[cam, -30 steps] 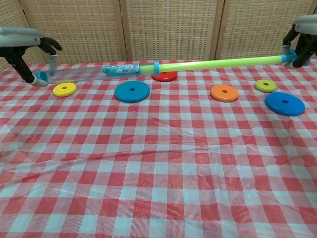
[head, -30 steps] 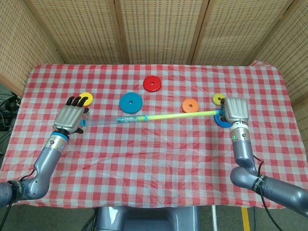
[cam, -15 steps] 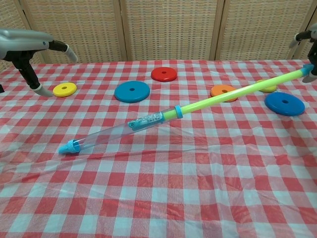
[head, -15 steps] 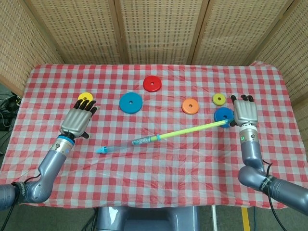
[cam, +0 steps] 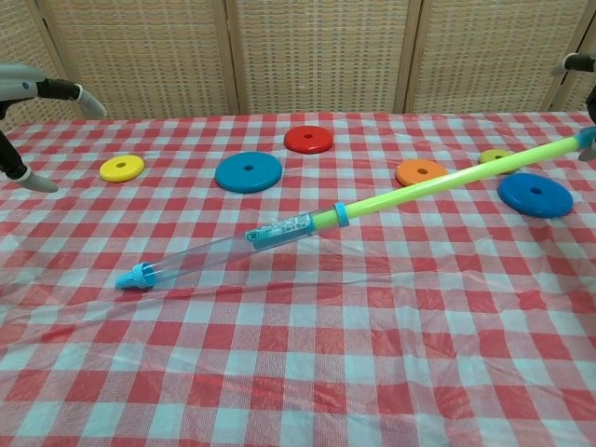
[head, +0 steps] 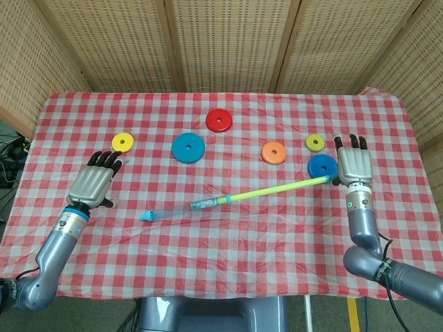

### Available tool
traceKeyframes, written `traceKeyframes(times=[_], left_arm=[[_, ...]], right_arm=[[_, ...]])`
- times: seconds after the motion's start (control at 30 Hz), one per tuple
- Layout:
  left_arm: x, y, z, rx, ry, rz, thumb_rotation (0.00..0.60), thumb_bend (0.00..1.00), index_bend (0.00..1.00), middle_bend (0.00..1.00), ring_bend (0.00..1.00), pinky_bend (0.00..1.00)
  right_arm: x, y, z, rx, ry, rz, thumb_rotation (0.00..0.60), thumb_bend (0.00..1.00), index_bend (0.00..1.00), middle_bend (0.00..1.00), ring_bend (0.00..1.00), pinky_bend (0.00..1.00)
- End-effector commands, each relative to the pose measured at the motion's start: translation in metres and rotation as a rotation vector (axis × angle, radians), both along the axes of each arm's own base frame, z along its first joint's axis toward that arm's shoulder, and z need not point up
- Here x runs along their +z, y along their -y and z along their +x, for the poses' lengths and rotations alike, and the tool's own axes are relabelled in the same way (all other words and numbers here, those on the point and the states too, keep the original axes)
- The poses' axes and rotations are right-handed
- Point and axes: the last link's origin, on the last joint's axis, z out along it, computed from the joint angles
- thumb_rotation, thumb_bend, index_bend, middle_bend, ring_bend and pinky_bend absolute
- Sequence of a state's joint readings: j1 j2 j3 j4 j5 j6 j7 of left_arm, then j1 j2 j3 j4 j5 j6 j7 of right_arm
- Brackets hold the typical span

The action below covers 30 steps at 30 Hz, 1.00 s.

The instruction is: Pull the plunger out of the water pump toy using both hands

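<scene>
The water pump toy lies slantwise across the middle of the table. Its blue nozzle point(head: 147, 216) point(cam: 135, 276) and clear tube point(head: 185, 207) point(cam: 219, 250) rest on the cloth. The green plunger rod point(head: 277, 188) point(cam: 438, 182) is drawn far out past the blue collar point(head: 228, 199). The rod's right end is raised off the table and lies against the thumb side of my right hand point(head: 353, 164), whose fingers are stretched out. My left hand point(head: 93, 181) point(cam: 20, 79) is empty with fingers apart, well left of the nozzle.
Flat discs lie on the checked cloth: yellow point(head: 123, 142), large blue point(head: 188, 147), red point(head: 219, 120), orange point(head: 273, 152), small yellow point(head: 315, 143), and blue point(head: 321, 166) under the rod's right end. Wicker screens close off the back.
One second ago both hands held the toy stretched in the air. They let go, and the tube dropped onto the table. Since then my left hand has drawn back to the left.
</scene>
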<state>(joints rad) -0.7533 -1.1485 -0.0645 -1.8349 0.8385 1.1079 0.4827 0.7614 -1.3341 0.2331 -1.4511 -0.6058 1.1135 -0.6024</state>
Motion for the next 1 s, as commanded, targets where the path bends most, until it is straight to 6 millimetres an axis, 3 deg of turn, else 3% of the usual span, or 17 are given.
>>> traceKeyframes(times=[0.03, 0.3, 0.57, 0.77, 1.0], left_arm=[[0.004, 0.001, -0.003, -0.003, 0.003, 0.007, 0.600, 0.17, 0.14, 0.00, 0.00, 0.00], [0.004, 0.003, -0.005, -0.013, 0.013, 0.005, 0.600, 0.17, 0.13, 0.00, 0.00, 0.00], [0.005, 0.011, -0.009, -0.015, 0.036, 0.024, 0.600, 0.17, 0.13, 0.00, 0.00, 0.00], [0.009, 0.032, -0.020, -0.012, 0.073, 0.088, 0.600, 0.17, 0.13, 0.00, 0.00, 0.00], [0.011, 0.065, -0.047, -0.005, 0.062, 0.147, 0.600, 0.17, 0.10, 0.00, 0.00, 0.00]], right_arm=[[0.000, -0.002, -0.001, 0.019, -0.083, -0.012, 0.600, 0.08, 0.00, 0.00, 0.00, 0.00], [-0.002, -0.006, -0.006, -0.021, -0.151, 0.046, 0.600, 0.00, 0.00, 0.00, 0.00, 0.00], [-0.001, -0.016, -0.005, -0.001, -0.107, 0.035, 0.600, 0.00, 0.00, 0.00, 0.00, 0.00], [0.000, -0.032, -0.005, 0.053, -0.085, 0.015, 0.600, 0.00, 0.00, 0.00, 0.00, 0.00], [-0.001, -0.069, -0.005, 0.158, -0.044, 0.027, 0.600, 0.00, 0.00, 0.00, 0.00, 0.00]])
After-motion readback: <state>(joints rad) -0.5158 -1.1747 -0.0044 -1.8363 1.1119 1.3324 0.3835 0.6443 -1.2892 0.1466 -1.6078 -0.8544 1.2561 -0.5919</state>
